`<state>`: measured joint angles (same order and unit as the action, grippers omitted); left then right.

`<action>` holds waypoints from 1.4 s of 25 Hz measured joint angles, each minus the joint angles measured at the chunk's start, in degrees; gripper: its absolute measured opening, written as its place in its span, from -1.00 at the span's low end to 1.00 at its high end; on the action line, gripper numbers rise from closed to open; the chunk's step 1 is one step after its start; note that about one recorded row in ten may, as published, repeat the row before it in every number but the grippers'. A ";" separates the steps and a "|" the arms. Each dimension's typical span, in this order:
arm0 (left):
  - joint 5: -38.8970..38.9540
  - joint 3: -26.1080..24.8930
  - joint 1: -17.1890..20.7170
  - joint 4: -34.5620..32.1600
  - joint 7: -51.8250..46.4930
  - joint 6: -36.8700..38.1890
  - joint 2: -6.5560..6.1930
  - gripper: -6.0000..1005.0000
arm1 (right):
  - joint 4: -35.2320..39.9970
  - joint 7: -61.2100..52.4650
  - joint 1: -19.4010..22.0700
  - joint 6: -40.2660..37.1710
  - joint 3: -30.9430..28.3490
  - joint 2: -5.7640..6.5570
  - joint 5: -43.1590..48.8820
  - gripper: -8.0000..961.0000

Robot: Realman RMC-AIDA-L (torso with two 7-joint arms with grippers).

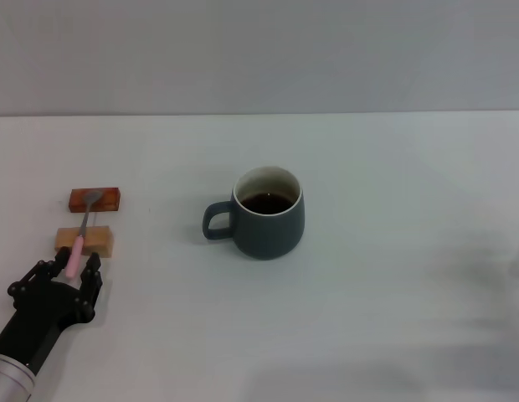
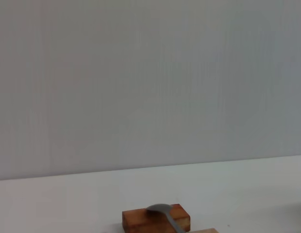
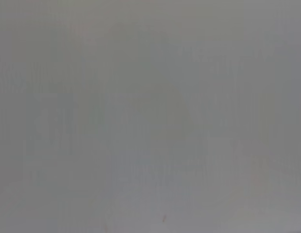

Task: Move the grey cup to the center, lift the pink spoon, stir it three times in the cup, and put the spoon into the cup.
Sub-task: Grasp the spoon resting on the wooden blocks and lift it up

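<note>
Reaching for the spoon (image 1: 80, 234), the left claw (image 1: 71, 270) has its fingers apart around the pink handle end. Ahead, the spoon spans two blocks (image 1: 95, 199). The cup (image 1: 268, 213) sits well off to its right. Next: close and lift.

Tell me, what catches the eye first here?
A squat grey cup of dark liquid stands mid-table, its handle toward the robot's left. On the left, a pink spoon lies across a brown block and a tan block. The black left pincer reaches around the handle's end.
</note>
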<state>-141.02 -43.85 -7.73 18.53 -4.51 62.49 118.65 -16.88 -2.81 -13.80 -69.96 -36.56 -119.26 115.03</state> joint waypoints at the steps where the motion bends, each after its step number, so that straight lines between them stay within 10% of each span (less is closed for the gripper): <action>1: -0.08 0.00 -0.01 0.00 0.00 0.00 0.00 -0.13 | -0.01 0.00 0.00 0.00 0.00 0.00 0.00 -0.99; 35: -0.22 0.09 -0.56 -0.08 -0.12 -0.44 -0.09 -0.32 | -0.08 0.00 0.00 -0.09 0.00 0.00 0.11 -0.99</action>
<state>-141.24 -43.77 -8.30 18.45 -4.63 62.05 118.56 -16.96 -2.81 -13.80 -70.05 -36.56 -119.26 115.14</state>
